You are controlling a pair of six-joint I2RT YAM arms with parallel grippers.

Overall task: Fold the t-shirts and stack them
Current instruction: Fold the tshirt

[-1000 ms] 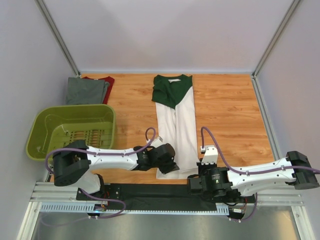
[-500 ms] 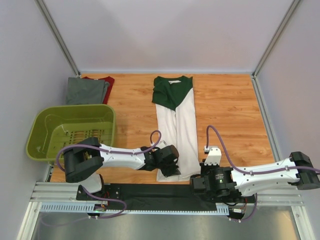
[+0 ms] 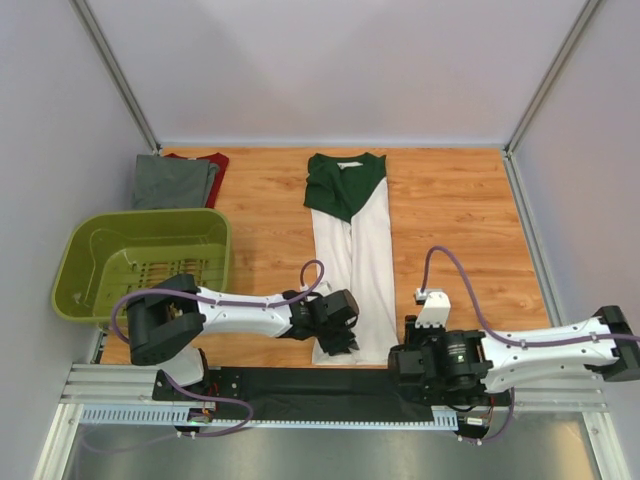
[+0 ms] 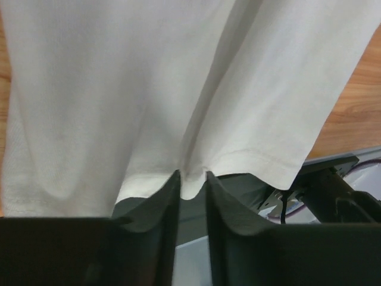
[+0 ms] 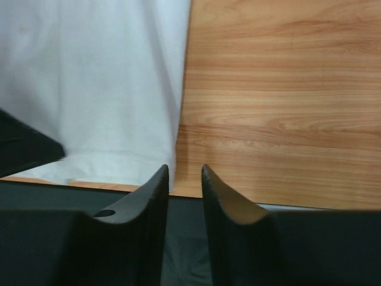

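Directly at left gripper, t-shirt hem

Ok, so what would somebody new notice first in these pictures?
The white t-shirt with the dark green collar, folded into a long strip down the middle of the wooden table, with the left gripper at its near hem. Next, the olive-green basket at the left, and in the far left corner the grey t-shirt partly covering the dark red t-shirt.
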